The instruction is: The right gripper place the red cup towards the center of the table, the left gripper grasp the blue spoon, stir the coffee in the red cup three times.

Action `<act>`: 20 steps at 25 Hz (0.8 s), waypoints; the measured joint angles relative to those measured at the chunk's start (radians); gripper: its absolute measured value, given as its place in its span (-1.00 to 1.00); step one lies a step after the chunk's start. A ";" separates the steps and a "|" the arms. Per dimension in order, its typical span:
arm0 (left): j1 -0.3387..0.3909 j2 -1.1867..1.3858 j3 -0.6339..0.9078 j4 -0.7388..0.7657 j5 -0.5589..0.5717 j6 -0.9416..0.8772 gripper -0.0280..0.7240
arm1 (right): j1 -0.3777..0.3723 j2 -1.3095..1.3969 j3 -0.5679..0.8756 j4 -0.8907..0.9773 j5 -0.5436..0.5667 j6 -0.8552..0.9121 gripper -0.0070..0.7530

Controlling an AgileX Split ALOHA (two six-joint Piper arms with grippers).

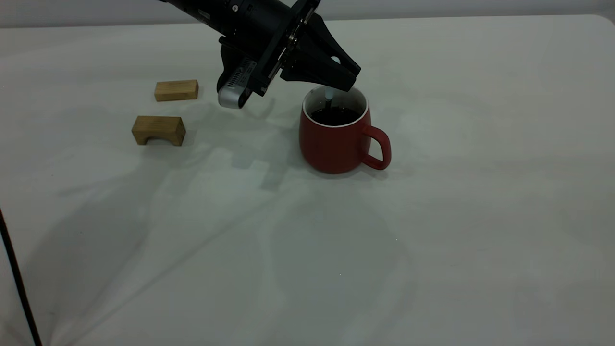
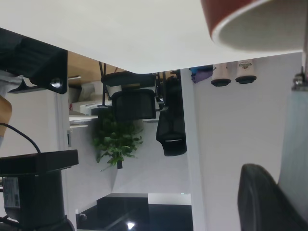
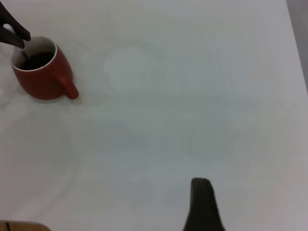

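About to let go of spoon: left hand (image 1: 342, 85) clamped on blue spoon (image 1: 329, 94), poised right over red cup (image 1: 336, 134). Spoon drops from fingertips into coffee (image 1: 335, 115). Advice: open fingers slowly, bowl clear of cup wall, keep spoon upright. Cup near centre of surface (image 1: 432, 216), handle away from wooden blocks (image 1: 158, 129). Right hand (image 3: 202, 207) well apart from cup; opening cannot tell.
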 joint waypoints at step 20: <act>0.000 -0.222 -0.124 0.547 0.007 0.003 0.58 | 0.000 0.000 0.000 0.000 0.000 0.000 0.56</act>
